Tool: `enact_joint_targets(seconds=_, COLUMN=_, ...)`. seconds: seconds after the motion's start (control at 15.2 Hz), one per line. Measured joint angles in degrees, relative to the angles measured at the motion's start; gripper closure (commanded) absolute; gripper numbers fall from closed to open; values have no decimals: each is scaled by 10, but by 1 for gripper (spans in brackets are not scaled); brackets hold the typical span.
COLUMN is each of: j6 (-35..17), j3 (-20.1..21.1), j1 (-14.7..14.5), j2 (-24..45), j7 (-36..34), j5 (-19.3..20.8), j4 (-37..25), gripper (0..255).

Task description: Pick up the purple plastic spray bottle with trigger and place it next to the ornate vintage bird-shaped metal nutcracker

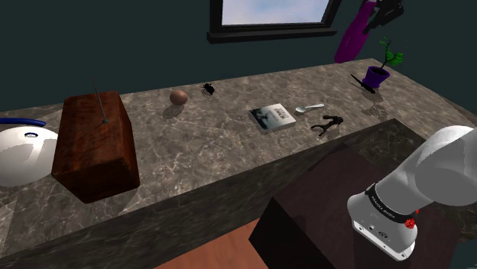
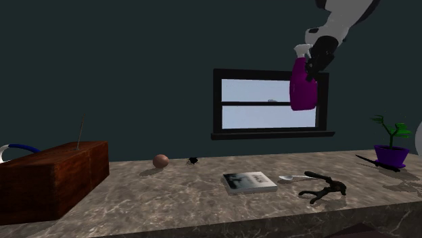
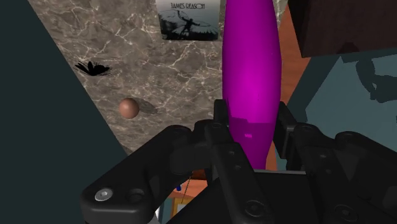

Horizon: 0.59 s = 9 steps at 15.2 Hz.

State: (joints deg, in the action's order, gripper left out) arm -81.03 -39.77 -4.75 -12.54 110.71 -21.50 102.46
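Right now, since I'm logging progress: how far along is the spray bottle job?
Done: the purple spray bottle is picked up, clasped in the gripper high above the counter. In hand: the carry across. Left: lowering it and setting it beside the dark nutcracker, which lies near the spoon.

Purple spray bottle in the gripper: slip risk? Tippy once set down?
Probably stiff: the spray bottle shows no dent where the gripper clasps it. Its smooth, tapering body could slide in that grip. Tall and slim, it may tip easily once stood on the counter beside the nutcracker.
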Motion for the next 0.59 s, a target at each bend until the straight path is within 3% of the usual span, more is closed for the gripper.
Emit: enact_joint_targets(seconds=0.59, j6=96, j3=-110, j1=47, j2=73, j7=140, j5=0, j4=-86, gripper=255)
